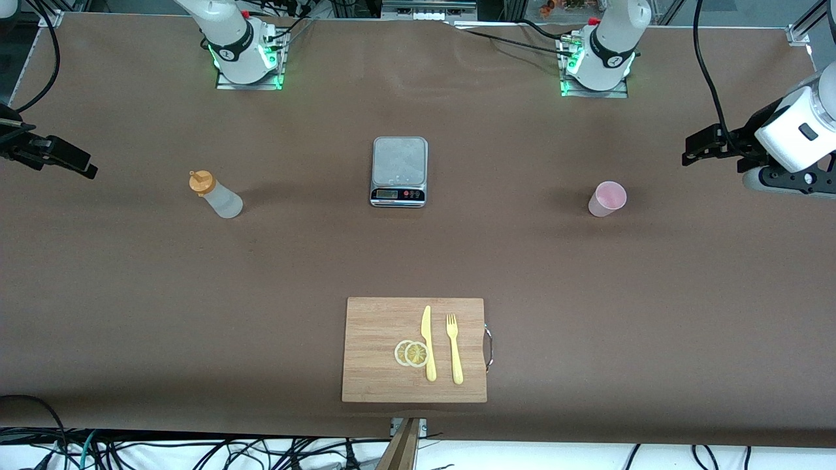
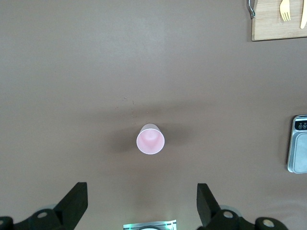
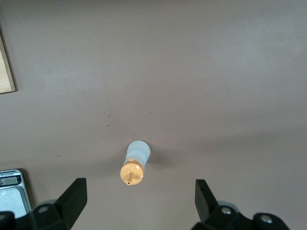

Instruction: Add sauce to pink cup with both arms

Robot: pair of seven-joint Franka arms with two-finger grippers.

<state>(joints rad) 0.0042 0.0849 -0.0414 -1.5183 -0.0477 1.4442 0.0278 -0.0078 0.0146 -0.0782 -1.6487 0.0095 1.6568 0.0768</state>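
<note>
The sauce bottle (image 1: 215, 194), translucent whitish with an orange nozzle cap, stands upright on the brown table toward the right arm's end. The pale pink cup (image 1: 607, 198) stands upright and empty toward the left arm's end. My right gripper (image 1: 65, 158) hangs open and empty over the table's edge at its own end, well apart from the bottle, which shows in the right wrist view (image 3: 134, 163) ahead of the open gripper (image 3: 139, 199). My left gripper (image 1: 695, 151) hangs open and empty over its end of the table. The left wrist view shows the cup (image 2: 150, 139) ahead of the open gripper (image 2: 142, 201).
A grey kitchen scale (image 1: 399, 171) sits mid-table between bottle and cup. A wooden cutting board (image 1: 379, 326) lies nearer the front camera with a yellow knife (image 1: 428, 343), a yellow fork (image 1: 454, 349) and lemon slices (image 1: 411, 353) on it.
</note>
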